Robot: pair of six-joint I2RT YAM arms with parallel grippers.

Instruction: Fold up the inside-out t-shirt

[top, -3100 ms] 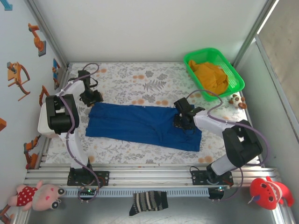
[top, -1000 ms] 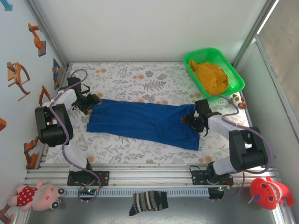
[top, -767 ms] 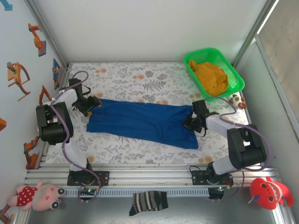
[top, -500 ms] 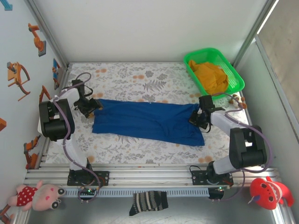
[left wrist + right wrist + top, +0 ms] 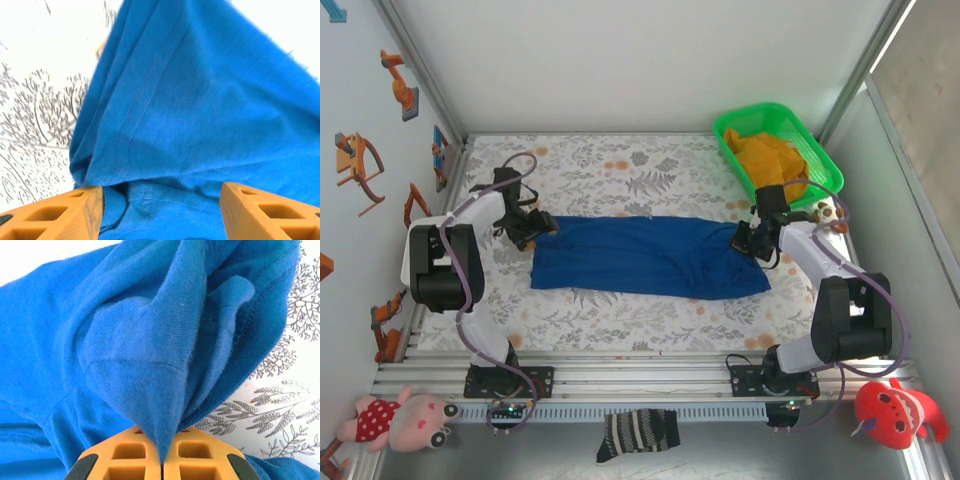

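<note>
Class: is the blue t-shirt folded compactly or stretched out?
Stretched out: the t-shirt lies as one long band across the table, its right end pinched in the right tool.

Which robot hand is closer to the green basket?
The right. The right gripper pinches one end of the blue t-shirt, just in front of the green basket. The left gripper is far off at the other end.

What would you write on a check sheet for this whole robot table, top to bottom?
Surface: flowery table cover, lying flat.
Job's things: blue t-shirt, spread in a long band across the middle.
Clutter: yellow garment in green basket; small brown toy beside it.
End effectors: left end effector open over the shirt's left end; right end effector shut on its right end.
Cables: purple cables loop along both arms.
Surroundings: striped sock, pink toy, red toy near the front rail.
</note>
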